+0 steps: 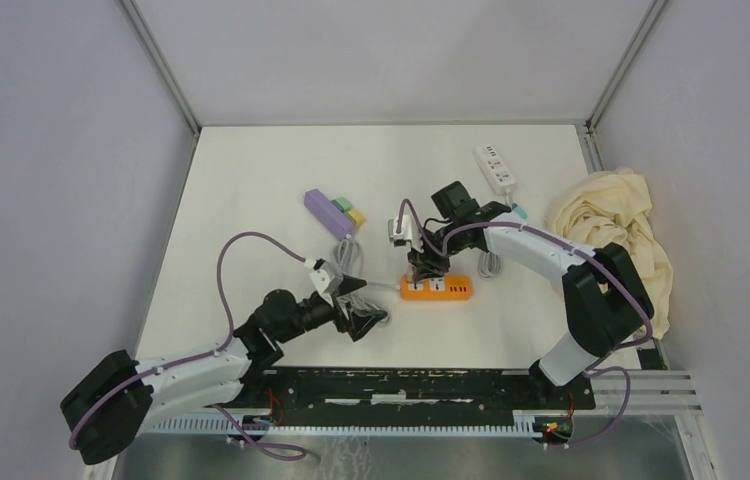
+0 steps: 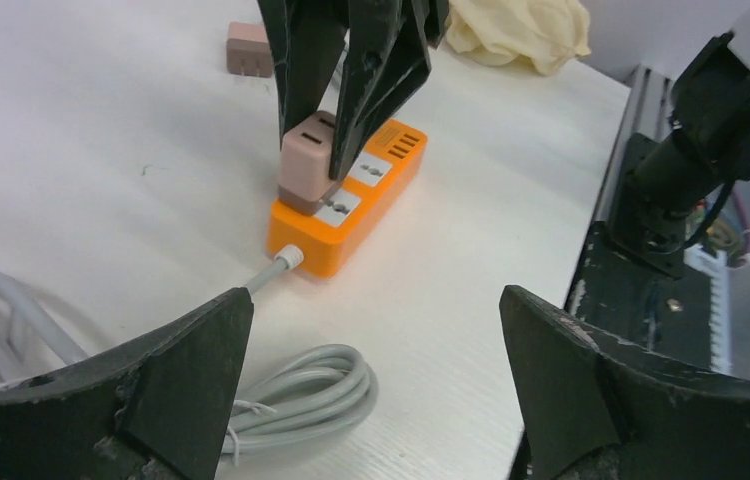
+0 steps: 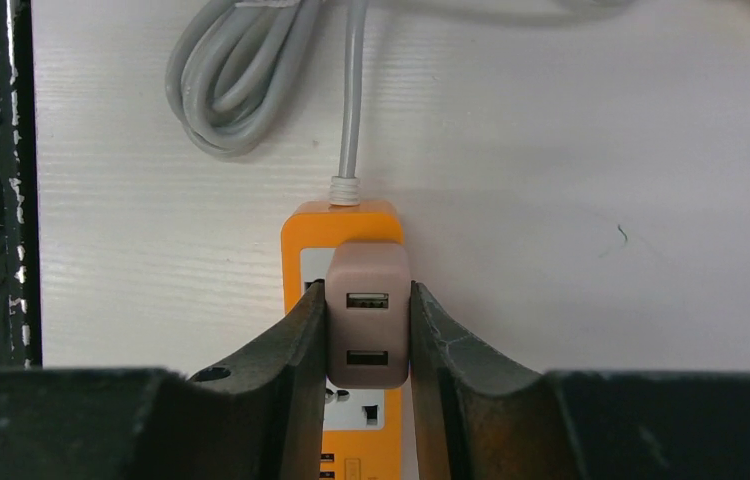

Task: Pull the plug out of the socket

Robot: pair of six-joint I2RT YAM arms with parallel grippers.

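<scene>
Pink boxy plug [image 3: 368,315] clamped in right jaws, seated upright in orange socket strip [image 3: 343,225]; left jaws open, farther off.

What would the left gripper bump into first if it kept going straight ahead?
Probably the orange power strip, at its cord end; the open left gripper faces it. The coiled grey cable lies nearer but low, so depth is uncertain.

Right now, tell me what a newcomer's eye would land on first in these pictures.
The orange power strip at centre stands out, with the right arm's fingers clamped on the pink plug seated in it. The left arm's fingers hang open near a coiled grey cable; a cream cloth lies crumpled at the right edge.
</scene>
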